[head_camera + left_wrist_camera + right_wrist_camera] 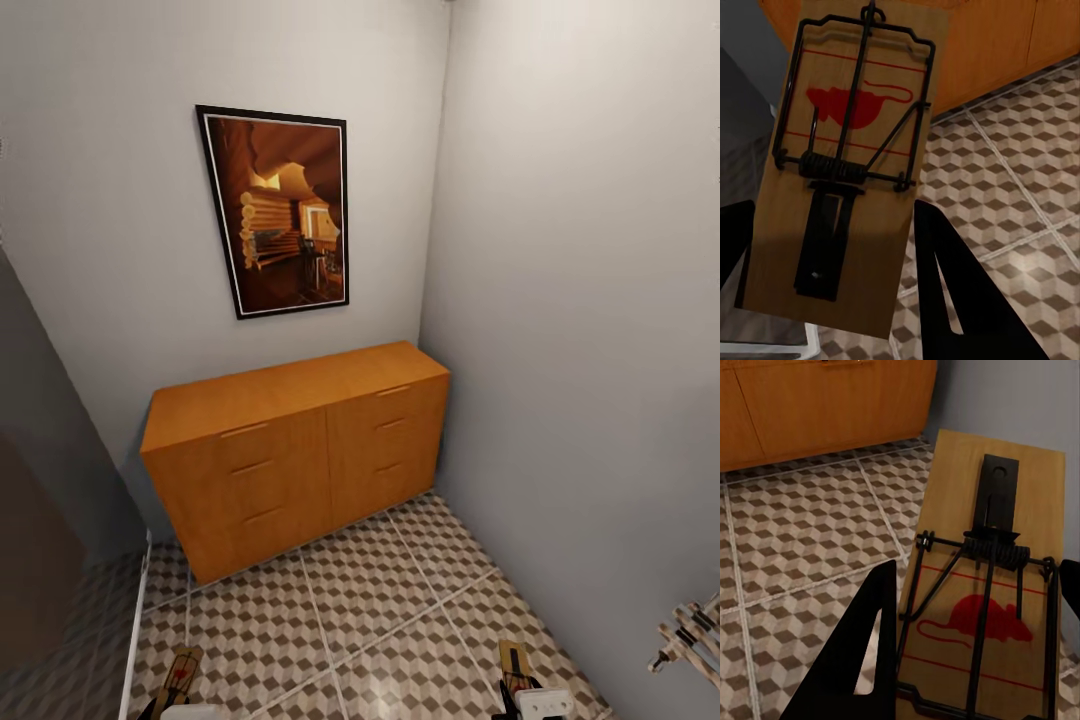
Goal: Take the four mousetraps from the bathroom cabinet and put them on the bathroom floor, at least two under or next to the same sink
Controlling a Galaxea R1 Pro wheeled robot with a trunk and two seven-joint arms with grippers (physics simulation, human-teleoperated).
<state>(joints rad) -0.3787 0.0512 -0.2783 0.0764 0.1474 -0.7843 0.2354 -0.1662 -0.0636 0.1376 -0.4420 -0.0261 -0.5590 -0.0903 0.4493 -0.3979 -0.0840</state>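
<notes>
We stand in a narrow grey-walled corner of the bathroom, where the bathroom floor (400,610) of cube-patterned tiles runs up to the cabinet (300,450), which stands against the back wall with its right end near the side wall and all its drawers closed. A framed picture (275,212) of a log interior hangs on the wall above it. At the lower edge of the head view we note two mousetraps, each carried above the tiles well short of the cabinet. The left gripper (832,247) is closed on the left mousetrap (847,150), its dark fingers (960,300) flanking the board's sides, the red mouse mark and wire bar facing the camera. The right gripper (975,645) grips the right mousetrap (990,585) in the same manner, a finger on either edge. A pale folding rack (690,630) shows at the right wall.
</notes>
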